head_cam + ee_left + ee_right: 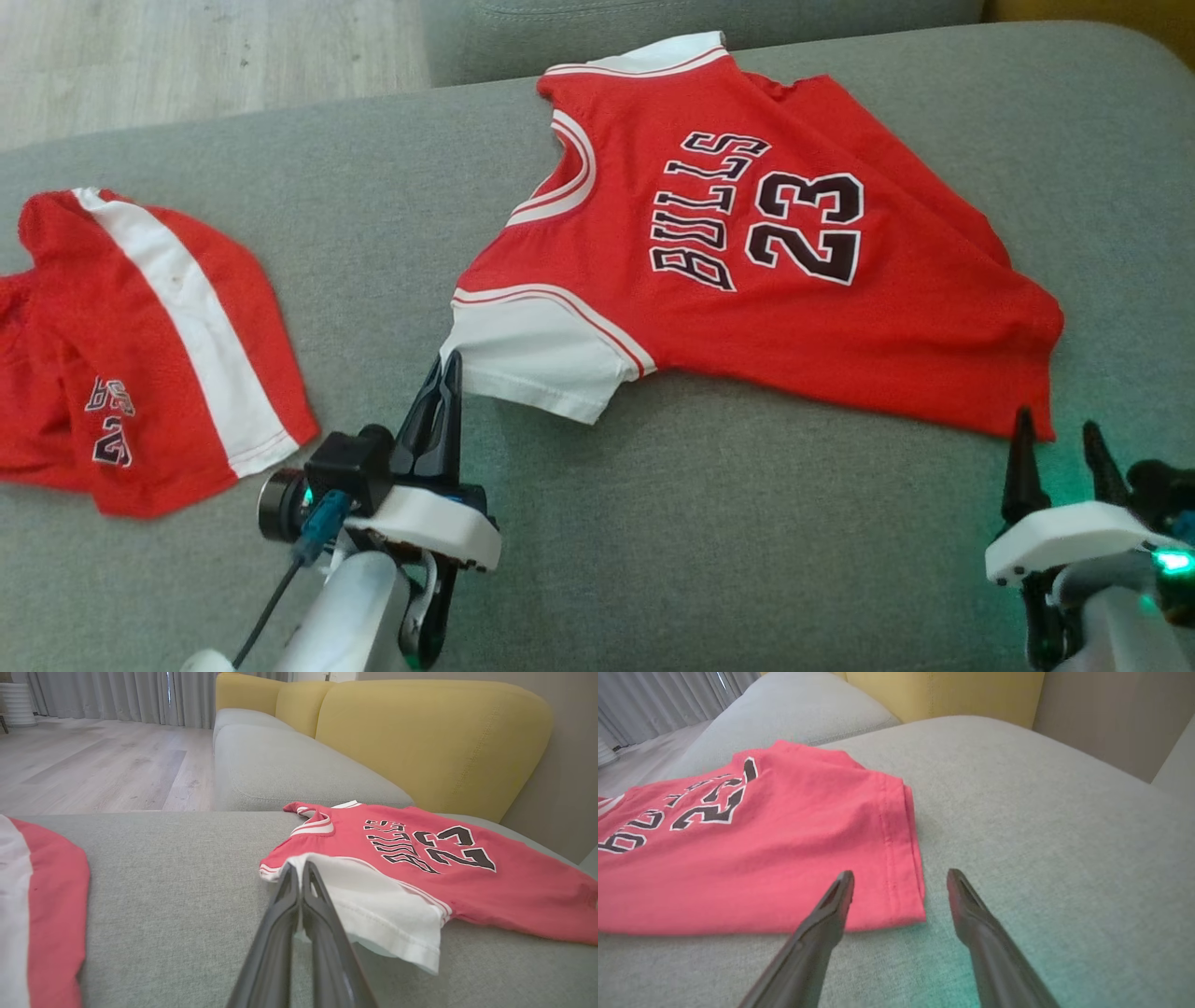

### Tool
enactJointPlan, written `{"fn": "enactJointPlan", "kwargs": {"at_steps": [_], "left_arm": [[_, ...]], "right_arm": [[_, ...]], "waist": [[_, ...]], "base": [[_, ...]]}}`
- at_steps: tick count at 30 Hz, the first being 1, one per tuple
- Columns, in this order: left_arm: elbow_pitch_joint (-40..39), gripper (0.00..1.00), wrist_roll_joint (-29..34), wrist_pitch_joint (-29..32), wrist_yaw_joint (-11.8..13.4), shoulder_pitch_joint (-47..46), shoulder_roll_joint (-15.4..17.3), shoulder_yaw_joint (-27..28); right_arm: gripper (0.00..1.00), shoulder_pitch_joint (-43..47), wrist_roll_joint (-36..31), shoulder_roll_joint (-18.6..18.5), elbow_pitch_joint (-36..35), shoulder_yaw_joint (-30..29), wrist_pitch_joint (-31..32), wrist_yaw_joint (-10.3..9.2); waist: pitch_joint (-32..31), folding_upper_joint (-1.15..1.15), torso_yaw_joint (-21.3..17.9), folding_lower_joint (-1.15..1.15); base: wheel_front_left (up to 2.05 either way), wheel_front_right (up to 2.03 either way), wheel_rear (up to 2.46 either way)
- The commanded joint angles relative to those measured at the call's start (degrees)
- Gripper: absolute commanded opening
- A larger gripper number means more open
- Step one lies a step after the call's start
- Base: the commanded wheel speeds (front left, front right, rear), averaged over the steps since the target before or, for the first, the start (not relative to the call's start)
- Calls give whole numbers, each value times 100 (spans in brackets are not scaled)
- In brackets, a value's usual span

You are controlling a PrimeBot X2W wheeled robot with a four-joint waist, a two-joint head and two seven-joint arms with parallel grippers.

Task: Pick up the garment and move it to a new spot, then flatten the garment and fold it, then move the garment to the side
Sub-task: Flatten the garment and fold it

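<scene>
We list one red mesh-knit jersey point(794, 308), white-sleeved, lettered "BULLS 23", lying spread on a grey woven sofa cushion point(373, 187). Our left gripper point(448, 362) is clenched on its sleeve corner, and our right gripper point(901, 879) is spread at the hem. Red white-striped shorts point(140, 345) lie well apart.

A broad grey fabric seat cushion point(709, 523) spreads across the foreground, its weave fine and slightly mottled. Beyond it sits a second grey seat cushion point(280, 765) of the same sofa, with a rounded front edge. Mustard-yellow back cushions point(430, 742) rise behind the seats, a stitched seam running down the nearest one. A plain grey-brown wall point(560, 788) stands just behind the sofa. Pale wood-look plank flooring point(103, 765) stretches away to long grey curtains point(117, 695) hanging in folds to the floor. A white ribbed round object point(17, 702) stands beside them. A faint greenish glow point(906, 980) tints one patch of the near cushion.
</scene>
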Motion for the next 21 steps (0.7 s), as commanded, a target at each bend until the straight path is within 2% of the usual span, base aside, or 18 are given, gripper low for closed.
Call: {"fn": "enactJointPlan", "kwargs": {"at_steps": [1, 12, 21], "left_arm": [[-213, 0, 18, -88, -26, -50, 42, 184], [-339, 0, 58, -133, -45, 20, 56, 117], [-322, 0, 46, -143, -47, 13, 74, 87]], "right_arm": [[100, -210, 16, -48, 36, 59, 19, -4], [100, -716, 2, -48, 1187, -130, -127, -4], [100, -1007, 42, -48, 1600, -50, -239, -4]], "waist": [[2, 0, 20, 0], [29, 0, 59, 0], [58, 0, 51, 0]], "base": [[0, 0, 0], [0, 0, 0], [0, 0, 0]]}}
